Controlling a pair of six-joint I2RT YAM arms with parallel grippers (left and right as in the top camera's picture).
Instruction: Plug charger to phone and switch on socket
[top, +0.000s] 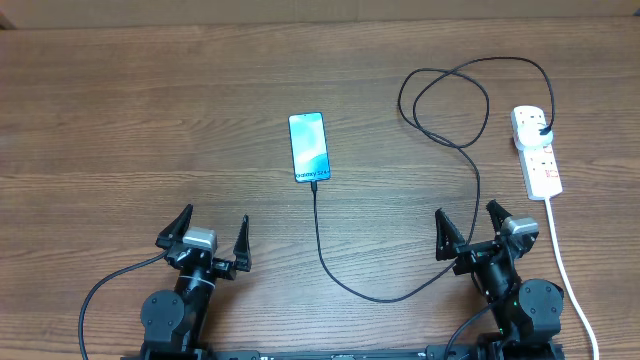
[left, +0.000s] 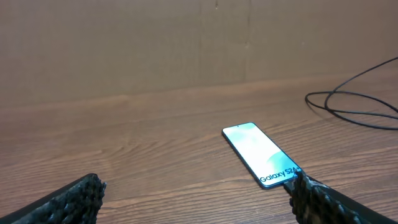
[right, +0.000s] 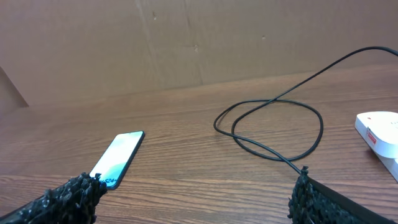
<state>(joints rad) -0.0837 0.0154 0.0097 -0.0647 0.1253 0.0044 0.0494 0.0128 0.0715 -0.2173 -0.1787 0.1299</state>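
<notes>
While idling near with left gripper (top: 214, 216) and right gripper (top: 466, 210) spread wide and empty, judging the charger (top: 316, 220) limp, light, trailing from the near edge of the Galaxy phone (top: 308, 147) right to the socket (top: 540, 165); favouring pinching its stiff tip.

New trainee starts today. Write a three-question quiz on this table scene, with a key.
1. True or false: the left gripper holds the phone.
2. The socket lies: A) left of the phone; B) right of the phone; C) under the phone.
3. Fill in: the charger has its black plug in the ____.
Key: 1 false, it is open and empty; 2 B; 3 socket.
</notes>
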